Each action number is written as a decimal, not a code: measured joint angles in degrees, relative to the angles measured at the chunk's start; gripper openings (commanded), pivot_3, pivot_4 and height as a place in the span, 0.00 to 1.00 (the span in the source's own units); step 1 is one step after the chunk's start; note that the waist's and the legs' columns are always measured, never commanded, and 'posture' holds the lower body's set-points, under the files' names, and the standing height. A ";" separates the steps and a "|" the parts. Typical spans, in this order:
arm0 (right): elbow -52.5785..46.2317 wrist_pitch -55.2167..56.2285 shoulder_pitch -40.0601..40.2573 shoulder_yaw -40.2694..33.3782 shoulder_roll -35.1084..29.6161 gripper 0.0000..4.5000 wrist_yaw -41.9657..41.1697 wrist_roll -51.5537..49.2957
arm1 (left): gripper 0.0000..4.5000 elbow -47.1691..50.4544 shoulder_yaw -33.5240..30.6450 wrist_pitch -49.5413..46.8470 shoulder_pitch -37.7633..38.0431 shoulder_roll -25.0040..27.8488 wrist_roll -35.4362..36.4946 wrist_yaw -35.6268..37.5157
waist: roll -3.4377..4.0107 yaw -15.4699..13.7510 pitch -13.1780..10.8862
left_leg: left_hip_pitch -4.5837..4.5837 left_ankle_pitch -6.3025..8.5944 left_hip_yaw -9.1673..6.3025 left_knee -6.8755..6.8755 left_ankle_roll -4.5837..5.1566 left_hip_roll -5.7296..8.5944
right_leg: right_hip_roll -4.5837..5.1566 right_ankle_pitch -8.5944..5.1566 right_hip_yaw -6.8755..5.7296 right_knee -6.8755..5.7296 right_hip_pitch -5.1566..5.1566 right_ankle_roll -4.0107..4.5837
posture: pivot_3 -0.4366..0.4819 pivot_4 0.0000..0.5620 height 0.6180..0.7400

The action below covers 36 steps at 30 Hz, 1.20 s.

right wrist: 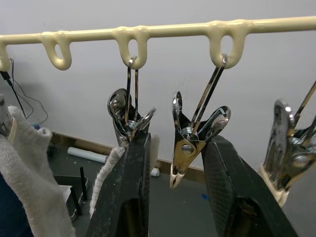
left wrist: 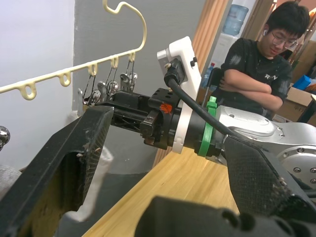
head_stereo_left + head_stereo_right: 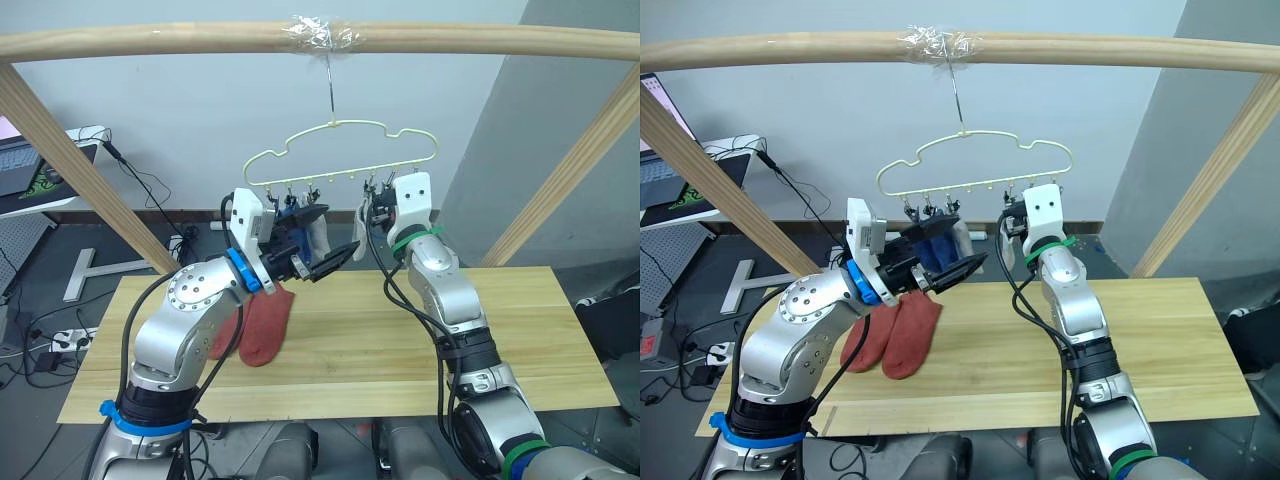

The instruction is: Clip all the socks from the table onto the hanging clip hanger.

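Here we are at the clip hanger [image 3: 345,150], which hangs by its hook from the wooden frame bar [image 3: 150,42] above the table [image 3: 520,340]. Our right gripper [image 1: 174,168] is raised to the hanger's row of clips, near its right end. In the right wrist view, its two black fingers [image 1: 129,192] stand spread on either side of one metal clip [image 1: 186,143]. The clip dangles in the gap between them, and we cannot tell whether either finger touches it.

Our left gripper [image 3: 322,262] is up just left of the right one, below the middle of the hanger. Its fingers stand wide apart with nothing between them.

Behind the left gripper, a blue sock [image 3: 933,246] and a light grey sock [image 3: 960,238] already hang from clips in the left half of the row. The right wrist view catches the grey fabric [image 1: 24,173] close beside our fingers.

Down on the table, two rust-red socks [image 3: 910,335] lie side by side, touching, near the left end of the top and partly behind our left arm.

A person [image 2: 259,64] sits in the background with arms crossed.
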<state>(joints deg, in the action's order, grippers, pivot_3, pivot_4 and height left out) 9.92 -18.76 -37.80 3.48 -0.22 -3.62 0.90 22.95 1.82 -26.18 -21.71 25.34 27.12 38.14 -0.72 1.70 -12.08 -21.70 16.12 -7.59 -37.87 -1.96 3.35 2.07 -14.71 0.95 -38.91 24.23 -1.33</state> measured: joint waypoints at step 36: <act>2.30 3.26 -2.30 -0.52 0.81 0.34 -0.03 -0.05 | 0.93 0.00 -1.22 0.06 -0.98 -0.34 1.96 -1.51 | 0.01 -0.01 -0.01 | -0.01 0.00 -0.01 0.02 -0.01 0.00 | 0.00 0.00 0.00 0.02 0.00 0.00 | 0.55 0.36 1.00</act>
<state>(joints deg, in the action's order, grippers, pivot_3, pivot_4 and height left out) 12.22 -15.49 -40.09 2.97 0.59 -3.65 0.85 22.96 0.60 -26.13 -22.69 25.00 29.07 36.63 -0.71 1.70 -12.09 -21.70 16.12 -7.60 -37.84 -1.97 3.35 2.07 -14.71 0.95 -38.88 24.24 -1.33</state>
